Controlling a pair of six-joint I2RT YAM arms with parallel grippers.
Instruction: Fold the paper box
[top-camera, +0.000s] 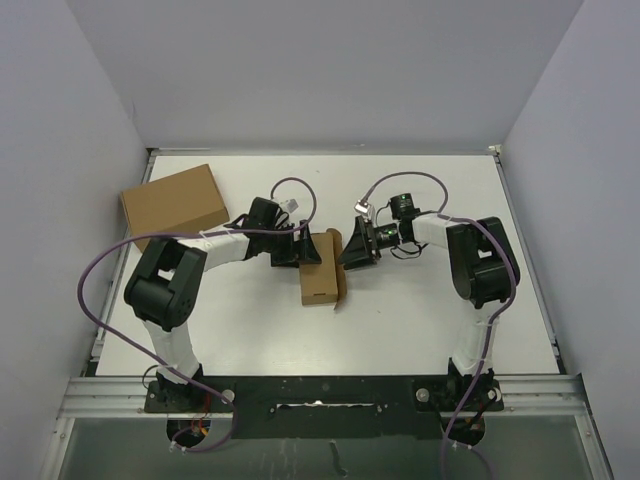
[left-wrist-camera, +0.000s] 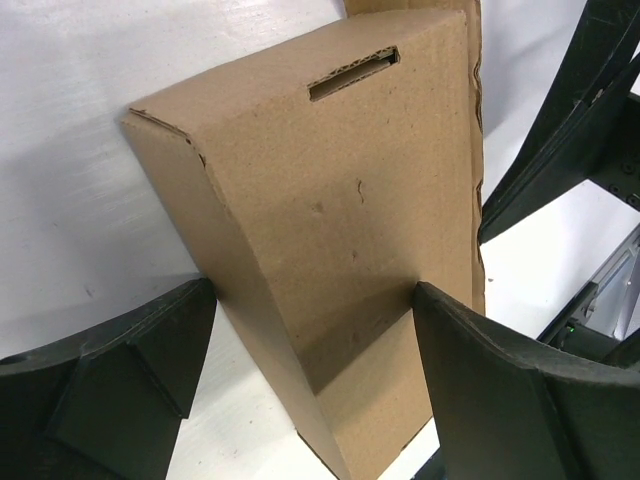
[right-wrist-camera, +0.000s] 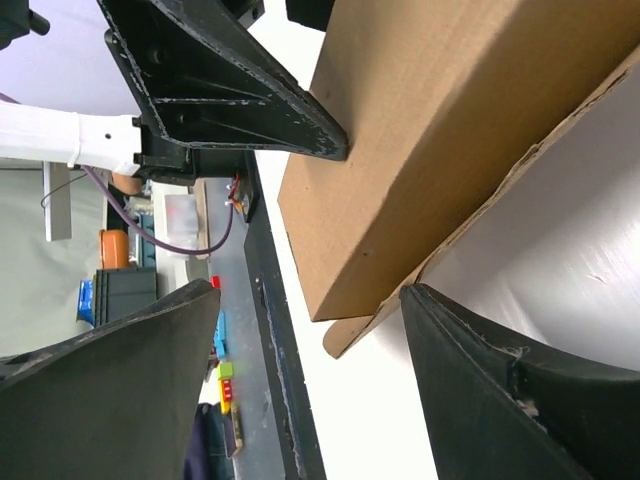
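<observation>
White table (top-camera: 420, 330) under you: the paper box (top-camera: 320, 280) sits between your left gripper's (left-wrist-camera: 312, 288) spread jaws, and your right gripper's (right-wrist-camera: 308, 290) jaws gape around its edge too.

Robot lab: white-walled test table (top-camera: 400, 320)

The top view gives you bright, even light from overhead: the white table (top-camera: 400, 330) is nearly washed out, and the shadows beside the arms are faint and soft. In your left wrist view the box (left-wrist-camera: 340, 220) is sharp, shaded low down, while the left fingers (left-wrist-camera: 110, 400) sit dark with little detail. In your right wrist view the table glares white, the right fingers (right-wrist-camera: 100, 400) are near-black, and the far background is soft and dim.
</observation>
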